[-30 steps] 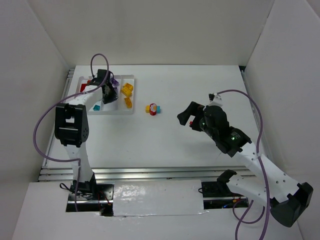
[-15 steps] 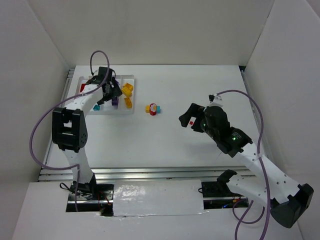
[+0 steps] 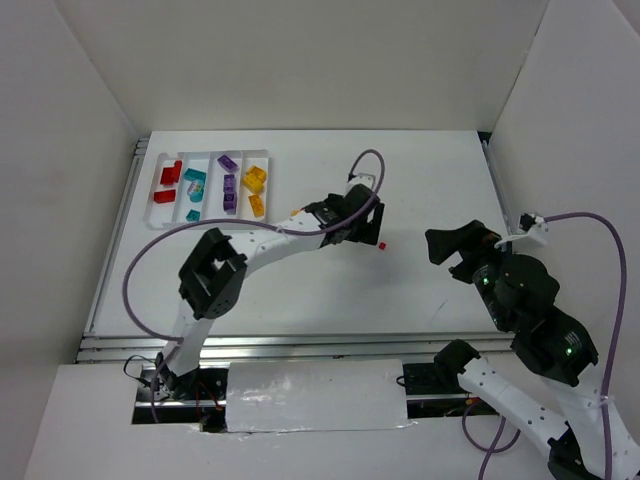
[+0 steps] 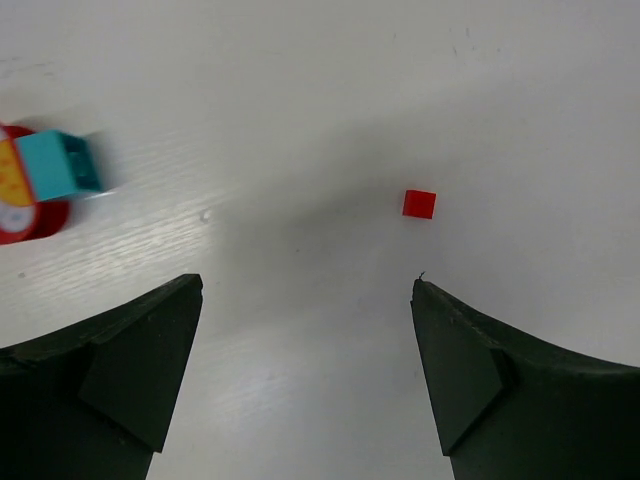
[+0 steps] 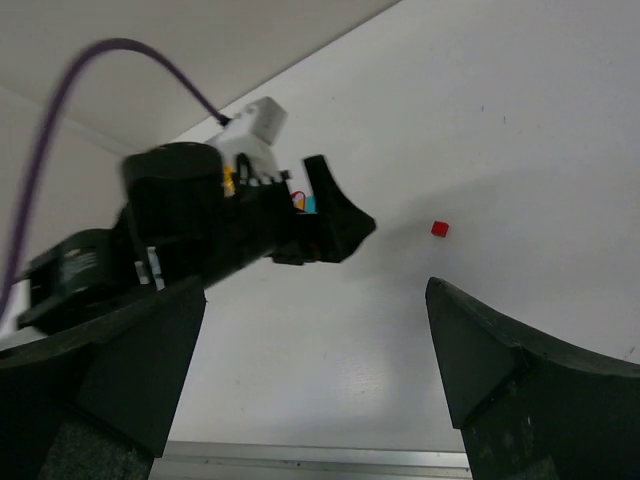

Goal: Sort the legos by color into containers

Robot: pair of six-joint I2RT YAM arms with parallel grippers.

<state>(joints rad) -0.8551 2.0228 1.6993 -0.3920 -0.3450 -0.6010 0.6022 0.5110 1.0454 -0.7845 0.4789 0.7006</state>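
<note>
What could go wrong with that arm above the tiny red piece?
The red brick is tiny and sits off-centre under the open left gripper, so closing could flick it away. The multicoloured cluster close by might get knocked. The right gripper faces that arm; they could collide.

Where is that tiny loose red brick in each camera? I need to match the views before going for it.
Top external: the small red brick lies on the table near centre, just right of the left gripper.
Left wrist: right of centre, ahead of the open gripper.
Right wrist: right of centre.
Shared landmark: the left gripper, left of the brick in the right wrist view too.
</note>
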